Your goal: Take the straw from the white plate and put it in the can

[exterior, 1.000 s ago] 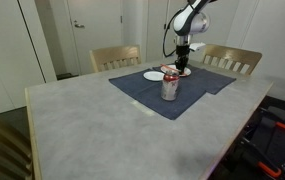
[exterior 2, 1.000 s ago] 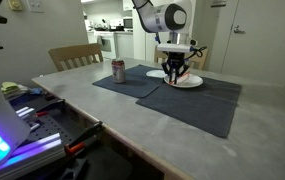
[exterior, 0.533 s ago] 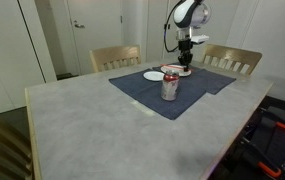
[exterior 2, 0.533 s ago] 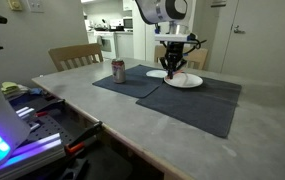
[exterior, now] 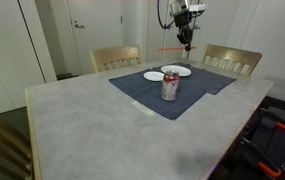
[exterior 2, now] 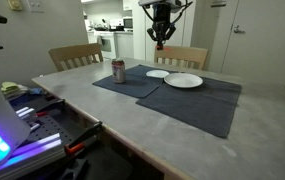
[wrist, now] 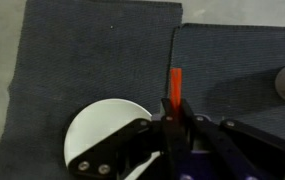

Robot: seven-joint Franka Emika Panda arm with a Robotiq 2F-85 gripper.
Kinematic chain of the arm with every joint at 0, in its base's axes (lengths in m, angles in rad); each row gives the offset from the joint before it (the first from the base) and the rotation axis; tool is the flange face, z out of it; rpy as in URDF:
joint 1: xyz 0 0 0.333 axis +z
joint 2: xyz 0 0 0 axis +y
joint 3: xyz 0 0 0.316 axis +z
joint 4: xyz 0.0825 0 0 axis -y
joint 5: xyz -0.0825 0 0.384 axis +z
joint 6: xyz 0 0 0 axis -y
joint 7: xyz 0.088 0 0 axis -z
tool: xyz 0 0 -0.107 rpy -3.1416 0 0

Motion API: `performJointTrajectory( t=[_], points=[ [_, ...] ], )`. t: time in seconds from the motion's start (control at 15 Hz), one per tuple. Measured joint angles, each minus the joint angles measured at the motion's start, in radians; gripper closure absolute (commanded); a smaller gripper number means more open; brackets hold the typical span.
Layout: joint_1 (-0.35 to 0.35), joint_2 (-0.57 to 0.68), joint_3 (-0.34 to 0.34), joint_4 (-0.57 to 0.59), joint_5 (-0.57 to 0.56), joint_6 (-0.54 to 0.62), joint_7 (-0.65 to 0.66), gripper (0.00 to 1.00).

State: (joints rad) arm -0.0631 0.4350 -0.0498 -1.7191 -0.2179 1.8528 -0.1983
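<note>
Fingers (wrist: pixel 132 138) pinch straw (wrist: pixel 174 88) high above white plate (exterior: pixel 178 70), dish (exterior: pixel 154 76), can (exterior: pixel 169 87).

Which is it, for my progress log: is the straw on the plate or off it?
Off. The gripper holds the straw level, well above the plate; the wrist view shows it pinched.

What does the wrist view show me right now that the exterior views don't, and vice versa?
Wrist view only: the grip up close, with the tool closed on the straw and one end of it sticking out beyond it. Exterior views only: the tool hanging high above the table, the can upright on the dark mat, and the white plate beside a smaller dish. Both: the straw held in the tool, off the plate, with dark mat below.
</note>
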Motion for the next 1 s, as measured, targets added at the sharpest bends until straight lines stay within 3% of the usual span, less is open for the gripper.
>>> performJointTrajectory(
  t=[0.2, 0.47, 0.93, 1.0],
  points=[
    [0.064, -0.059, 0.023, -0.001, -0.037, -0.084, 0.014, 0.98],
    [0.127, -0.104, 0.067, -0.011, -0.101, -0.113, 0.009, 0.98],
    [0.201, -0.183, 0.139, -0.162, -0.298, 0.051, -0.060, 0.98],
    [0.204, -0.198, 0.143, -0.192, -0.329, 0.087, -0.075, 0.91]
  ],
)
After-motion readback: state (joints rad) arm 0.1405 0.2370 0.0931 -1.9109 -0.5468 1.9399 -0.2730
